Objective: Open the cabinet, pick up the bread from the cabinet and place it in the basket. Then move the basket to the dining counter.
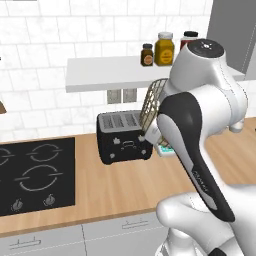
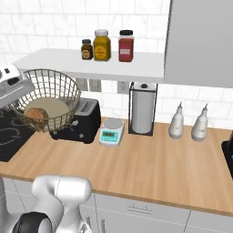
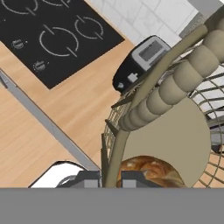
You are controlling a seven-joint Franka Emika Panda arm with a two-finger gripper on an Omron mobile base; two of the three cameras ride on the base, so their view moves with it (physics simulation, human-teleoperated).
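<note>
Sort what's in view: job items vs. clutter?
Job:
- basket, lifted off the worktop and tilted, held at its rim by the fingers
- bread, lying inside the basket

Clutter:
- toaster
- kitchen scale
- paper towel roll
- three jars on the shelf
- two white bottles
- stove

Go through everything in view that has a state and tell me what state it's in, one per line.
basket: lifted off the worktop, tilted, held at the rim
bread: lying inside the basket
gripper: shut on the basket rim
toaster: slots empty, standing on the worktop
stove: nothing on its burners
paper towel roll: upright in its holder
</note>
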